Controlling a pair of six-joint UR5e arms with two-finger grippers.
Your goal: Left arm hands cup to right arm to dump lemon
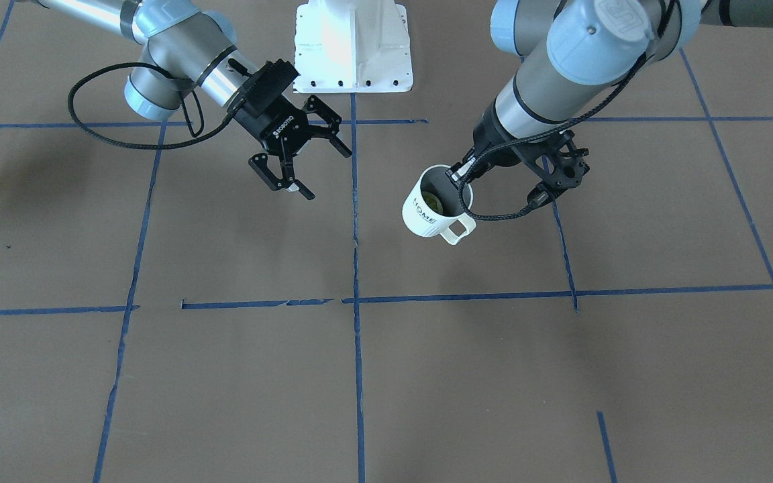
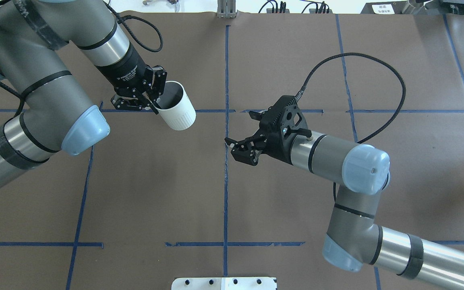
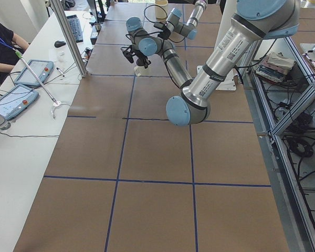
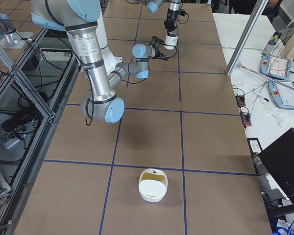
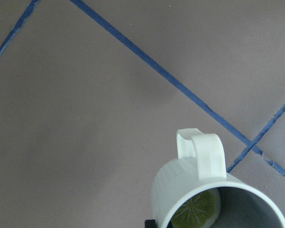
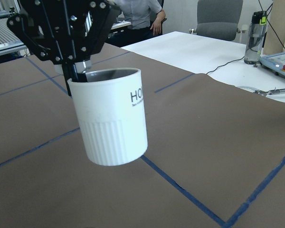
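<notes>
- cup point(image 1: 435, 204): hangs off the table, pinched at the rim by the left gripper point(image 2: 153, 104), one finger inside the mouth and one outside.
- The pinch sits on the rim side away from the right gripper point(image 1: 325, 172).
- lemon point(image 5: 195, 211): lies on the cup's floor, looks like a cut slice. It has not been dumped.
- Right gripper: jaws spread wide and empty. It is level with the cup's body, pointing at it, and well apart from it. The blue tape line point(image 1: 354, 221) runs between them.
- Key relation: the cup's long axis is near vertical, with the base swung slightly toward the right gripper. In the right wrist view the ribbed lower wall is fully exposed and faces the open jaws.
- handle point(image 1: 459, 230): on the cup's side away from the robot base, off the approach line, so it should not foul the grasp.
- Judgement: the hand-off has not started. The right gripper needs a straight run-in to the cup and should close across the body below the rim pinch.
- Risk: a rim-only hold lets the cup swing when it is touched.
- The left arm is the only one in contact with the cup.
</notes>
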